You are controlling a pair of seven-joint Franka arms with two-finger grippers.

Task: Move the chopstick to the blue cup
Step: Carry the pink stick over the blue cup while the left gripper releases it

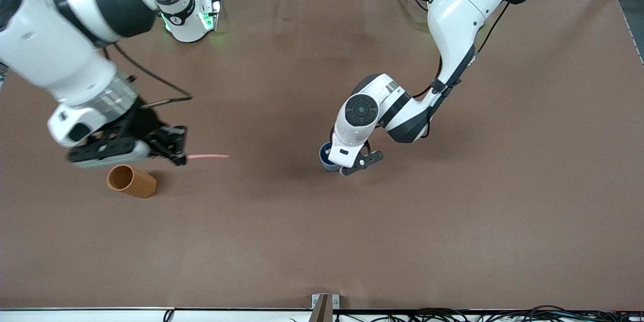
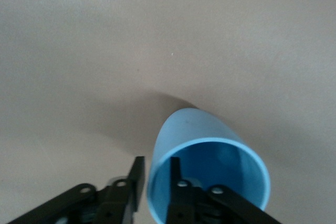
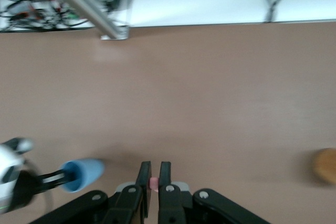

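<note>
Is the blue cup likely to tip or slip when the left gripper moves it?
Probably it tips easily: the blue cup stands upright at the left gripper, whose fingers straddle only one wall at the rim. Its smooth, thin-looking wall may slip. It looks light and empty inside.
</note>
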